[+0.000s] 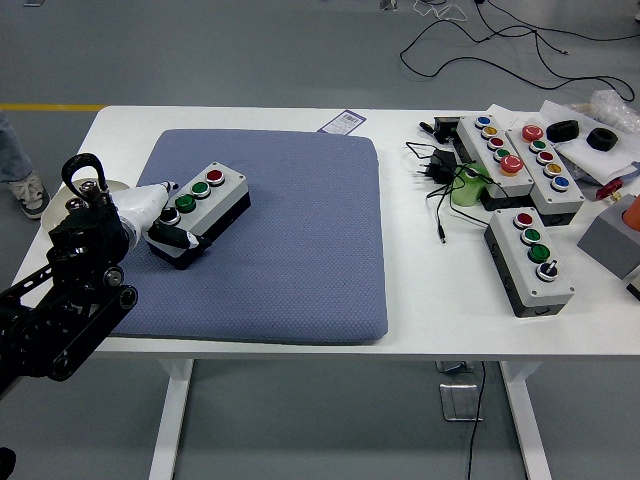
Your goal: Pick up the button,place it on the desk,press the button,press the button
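Button box [203, 213], grey lid over a black base, lies on the blue pad [290, 250], in the pad's upper-left part, skewed so its long side runs from lower left to upper right. Lid carries 4 buttons in a row: red [214, 177] at the far end, green [200, 187] next, then a darker green one, a black one nearest the arm.

Left hand [158, 222], white with black fingertips, is at the box's near-left end. 1 dark finger [172, 238] curls against the lower-left corner of the box; another tip [170, 184] shows beside its upper-left edge. Hand looks wrapped around that end, touching it; whether it grips firmly cannot be told. Black left arm [70, 290] fills the lower-left corner and hides the pad's left edge.

Pad sits on the white worktop [420, 310]. Well apart, on the worktop's right: 1 loose 4-control box [532, 262], 2 longer multi-button boxes [520, 160] side by side, a green cylinder [466, 186], a black plug with tangled cables [438, 170]. Nothing lies between the pad and these.
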Robot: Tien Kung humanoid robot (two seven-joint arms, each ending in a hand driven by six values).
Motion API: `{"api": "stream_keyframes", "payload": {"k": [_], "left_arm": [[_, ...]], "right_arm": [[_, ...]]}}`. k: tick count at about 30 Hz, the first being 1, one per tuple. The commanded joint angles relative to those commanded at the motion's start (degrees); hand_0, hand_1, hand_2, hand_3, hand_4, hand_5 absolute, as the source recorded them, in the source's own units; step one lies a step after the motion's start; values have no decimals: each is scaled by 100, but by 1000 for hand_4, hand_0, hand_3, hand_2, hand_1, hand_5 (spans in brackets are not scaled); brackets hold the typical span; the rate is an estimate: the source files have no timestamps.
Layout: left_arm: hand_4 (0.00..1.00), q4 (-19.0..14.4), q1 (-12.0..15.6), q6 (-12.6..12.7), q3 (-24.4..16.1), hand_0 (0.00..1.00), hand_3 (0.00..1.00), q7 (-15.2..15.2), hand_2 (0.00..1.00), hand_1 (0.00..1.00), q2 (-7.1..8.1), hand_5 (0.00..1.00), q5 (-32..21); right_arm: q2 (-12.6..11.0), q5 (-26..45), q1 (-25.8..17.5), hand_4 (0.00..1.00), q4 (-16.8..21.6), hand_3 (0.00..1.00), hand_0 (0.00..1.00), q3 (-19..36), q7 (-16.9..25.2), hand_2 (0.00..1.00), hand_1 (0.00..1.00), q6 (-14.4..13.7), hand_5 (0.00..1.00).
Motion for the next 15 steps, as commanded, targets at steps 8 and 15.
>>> {"api": "stream_keyframes", "payload": {"k": [8,15], "left_arm": [[872,77,-2,148,74,361,597,-31,532,504,10,59,-49],[724,45,15,476,93,281,451,-192,386,379,49,2,-95]], "right_arm": [[-7,-23,8,355,0,664,687,14,0,728,671,5,199],[-9,-15,16,355,0,664,685,16,8,726,670,1,198]]}}
